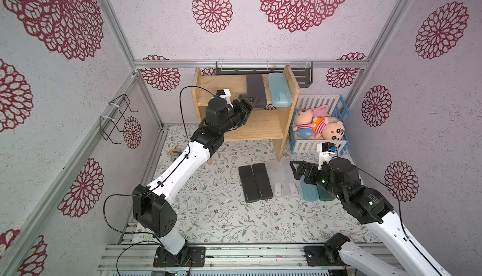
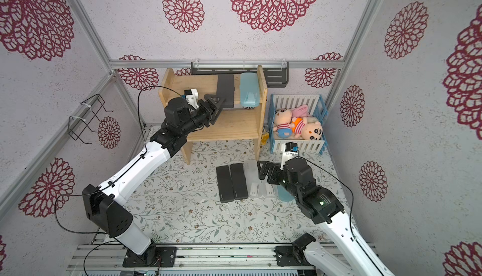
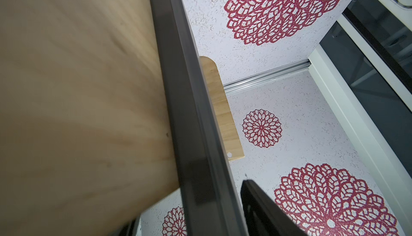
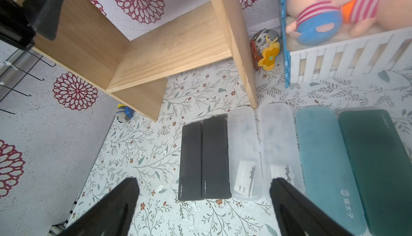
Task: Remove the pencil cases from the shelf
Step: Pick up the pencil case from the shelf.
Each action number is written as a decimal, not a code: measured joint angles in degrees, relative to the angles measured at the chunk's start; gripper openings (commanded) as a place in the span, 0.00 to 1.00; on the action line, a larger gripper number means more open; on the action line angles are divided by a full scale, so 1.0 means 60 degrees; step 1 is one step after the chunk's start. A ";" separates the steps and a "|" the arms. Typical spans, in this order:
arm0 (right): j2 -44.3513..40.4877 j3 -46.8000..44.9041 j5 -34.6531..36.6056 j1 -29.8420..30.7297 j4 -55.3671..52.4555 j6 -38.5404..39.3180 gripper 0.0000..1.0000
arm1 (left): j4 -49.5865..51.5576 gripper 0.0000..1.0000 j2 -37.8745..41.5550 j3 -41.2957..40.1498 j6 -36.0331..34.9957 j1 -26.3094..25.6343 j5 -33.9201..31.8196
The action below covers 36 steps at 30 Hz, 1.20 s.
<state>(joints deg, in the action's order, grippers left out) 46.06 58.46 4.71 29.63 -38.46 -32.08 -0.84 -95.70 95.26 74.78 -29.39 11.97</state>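
The left gripper (image 1: 254,102) reaches the top tier of the shelf (image 1: 224,84), its jaws parted either side of the near end of the dark grey case (image 1: 255,87). The left wrist view shows a thin gap beside one finger (image 3: 263,208), and the light blue case (image 1: 279,89) lies just past the grey one. The right gripper (image 1: 293,170) hovers with jaws spread wide and holding nothing. Beneath and just ahead of it, on the floral mat (image 1: 208,209), lie two black cases (image 4: 204,159), two frosted cases (image 4: 244,152), a second blue case (image 4: 323,156) and a dark green case (image 4: 379,156).
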 measured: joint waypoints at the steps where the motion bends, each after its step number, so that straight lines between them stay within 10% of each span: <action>1: 0.0000 0.0073 -0.0004 0.0000 -0.0015 0.0004 0.99 | 0.0000 0.63 0.0015 0.0000 -0.0018 0.0000 -0.0011; 36: 0.0430 0.0426 -0.0226 0.0000 -0.0036 -0.0007 0.99 | -0.0240 0.34 0.0962 -0.0831 -0.0565 -0.0036 -0.0441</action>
<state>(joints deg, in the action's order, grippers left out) 48.64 61.01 3.36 29.63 -38.68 -32.12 -2.28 -89.93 90.28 71.40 -29.61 9.32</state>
